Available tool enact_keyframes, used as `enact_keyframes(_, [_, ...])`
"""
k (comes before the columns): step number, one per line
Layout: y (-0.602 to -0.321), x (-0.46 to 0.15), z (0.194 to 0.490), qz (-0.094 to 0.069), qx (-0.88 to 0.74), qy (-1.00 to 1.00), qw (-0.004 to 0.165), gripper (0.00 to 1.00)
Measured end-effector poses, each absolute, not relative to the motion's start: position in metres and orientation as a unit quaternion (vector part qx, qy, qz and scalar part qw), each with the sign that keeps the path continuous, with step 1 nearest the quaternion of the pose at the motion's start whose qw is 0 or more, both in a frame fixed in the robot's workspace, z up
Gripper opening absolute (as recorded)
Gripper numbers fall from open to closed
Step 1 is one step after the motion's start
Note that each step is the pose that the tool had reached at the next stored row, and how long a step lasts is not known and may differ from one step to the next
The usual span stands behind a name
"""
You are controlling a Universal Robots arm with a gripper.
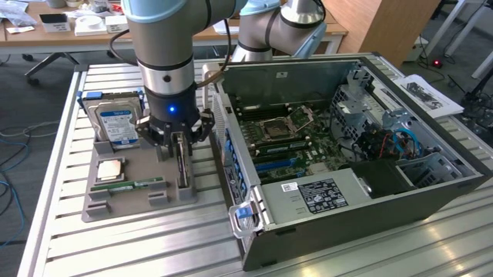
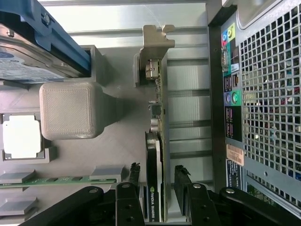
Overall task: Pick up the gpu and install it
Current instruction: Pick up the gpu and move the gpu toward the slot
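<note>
Carefully, you are straddling the thin black-and-tan gpu card, standing on edge in the grey plastic tray beside the open metal computer case; the black gripper is holding its fingers apart, so be centring them evenly.

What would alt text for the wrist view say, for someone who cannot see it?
The robot's black gripper stands open astride a thin dark gpu card standing on edge in a grey plastic holder, beside the perforated metal back of a computer case.
</note>
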State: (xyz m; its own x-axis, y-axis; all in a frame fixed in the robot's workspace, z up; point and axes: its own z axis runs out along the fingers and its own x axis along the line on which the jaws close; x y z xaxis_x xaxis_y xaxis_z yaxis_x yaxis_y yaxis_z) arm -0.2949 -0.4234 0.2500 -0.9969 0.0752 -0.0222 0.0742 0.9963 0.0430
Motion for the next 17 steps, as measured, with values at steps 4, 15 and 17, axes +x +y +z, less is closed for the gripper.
enact_keyframes(4, [-0.4234,-0.2949,0.2486,0.021,0.037,0.999,0.012,0.43])
enact_keyframes(15, [-0.4234,-0.2949,0.2469,0.021,0.037,0.999,0.012,0.43])
enact_keyframes(17, [-0.4234,-0.2949,0.2465,0.021,0.037,0.999,0.012,0.43])
